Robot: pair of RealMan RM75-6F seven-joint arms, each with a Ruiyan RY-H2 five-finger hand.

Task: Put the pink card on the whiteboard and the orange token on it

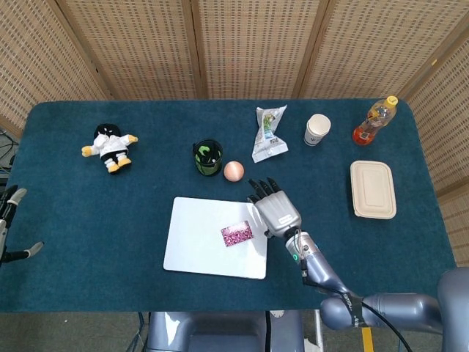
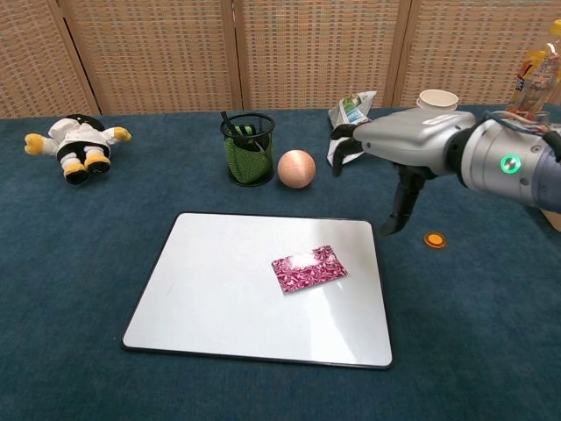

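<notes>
On the blue table (image 1: 88,220), largest first: whiteboard (image 2: 219,298), flat, near edge. My right hand (image 2: 394,153): released, fingers apart, holding nothing, raised just past the board's right edge. Pink card (image 2: 308,267): lying flat on the board, right of centre. Orange token (image 2: 434,239): on the cloth, just right of my thumb. Next: descend straight on the token, pinch low. Open cloth all round it; ball (image 2: 296,167) well apart. My left hand (image 1: 11,220) idles far off, apparently empty.

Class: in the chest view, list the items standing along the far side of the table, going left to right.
Plush toy → green mesh pen cup → peach ball → snack packet → paper cup → orange drink bottle.
</notes>
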